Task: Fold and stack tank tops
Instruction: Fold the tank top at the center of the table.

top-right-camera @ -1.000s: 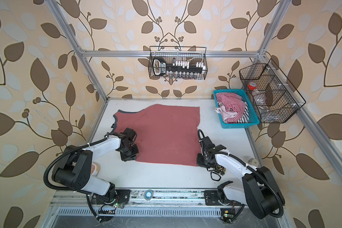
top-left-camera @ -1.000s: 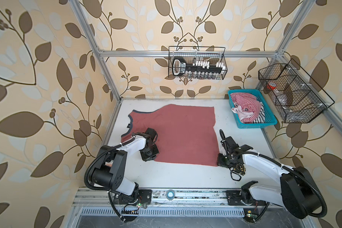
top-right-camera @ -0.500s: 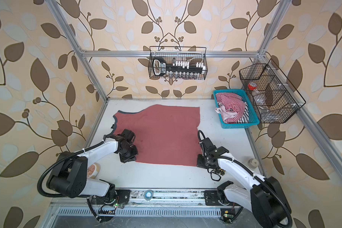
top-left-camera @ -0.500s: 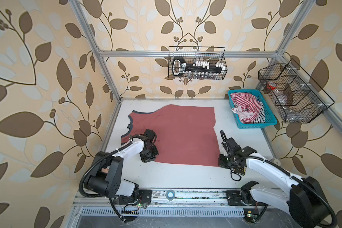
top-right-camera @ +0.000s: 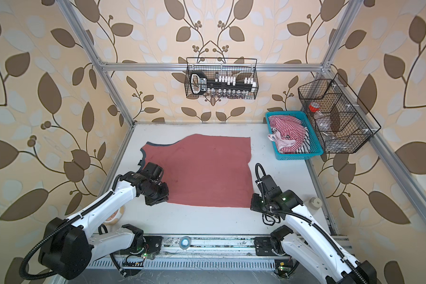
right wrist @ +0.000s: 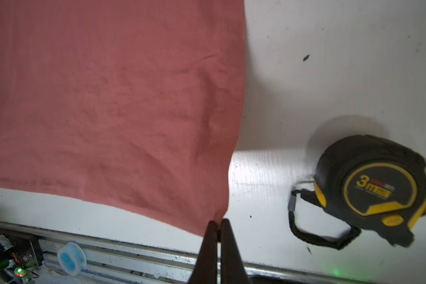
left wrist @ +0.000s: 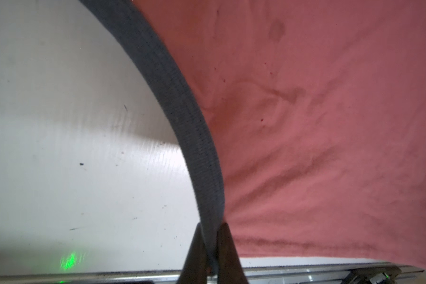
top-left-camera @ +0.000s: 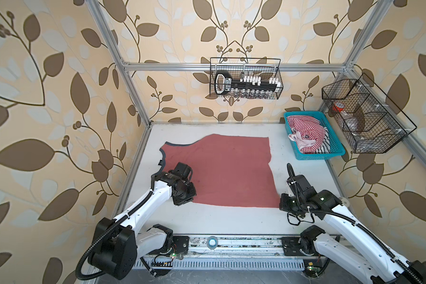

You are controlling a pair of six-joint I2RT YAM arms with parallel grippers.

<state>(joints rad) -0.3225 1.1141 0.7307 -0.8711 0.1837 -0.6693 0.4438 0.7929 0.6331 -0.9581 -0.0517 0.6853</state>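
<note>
Nearest, the left gripper [left wrist: 210,237] is clamped on the grey ribbed trim [left wrist: 182,103] at the red top's near left edge. The right gripper [right wrist: 218,230] pinches its near right hem corner. A hard yellow-and-black tape measure [right wrist: 371,189] lies on the white table [top-left-camera: 231,221] just right of that corner.

The red top [top-left-camera: 221,172] lies spread flat mid-table with no graphic showing. It is a soft matte knit, lightly wrinkled and roughly rectangular, with a scooped left end. I judge no fold has been made yet, and this looks like the grasp for the first.

Far right, the striped top [top-left-camera: 305,129] sits crumpled in a blue plastic basket [top-left-camera: 317,156], untouched. There is no stack yet.
</note>
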